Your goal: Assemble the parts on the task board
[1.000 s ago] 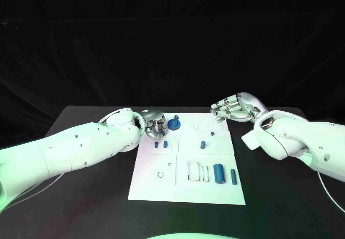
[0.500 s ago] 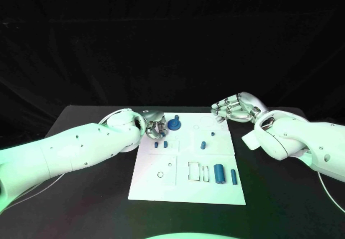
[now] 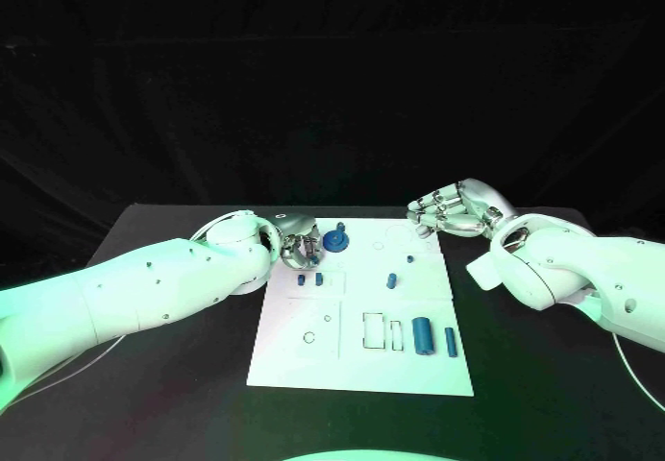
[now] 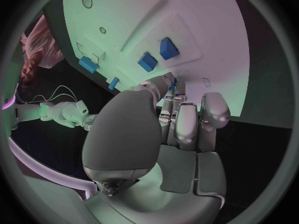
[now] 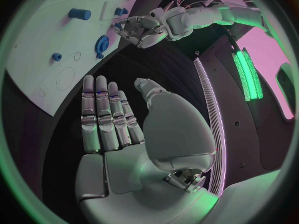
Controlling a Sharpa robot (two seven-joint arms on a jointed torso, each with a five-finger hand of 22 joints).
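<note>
My left hand (image 3: 301, 242) is closed beside a blue gear (image 3: 338, 239) at the task board's (image 3: 363, 370) 11 o'clock corner. Right wrist view shows my right hand (image 5: 124, 129) released, fingers straight, over black table (image 3: 554, 384).

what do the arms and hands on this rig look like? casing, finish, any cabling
Both arms are smooth, rounded white shells dotted with small dark screw points. The left hand and right hand are silver metal with segmented fingers and grey pads on palm and fingertips. A thin pale cable loops off the right arm; another trails by the left arm.
</note>
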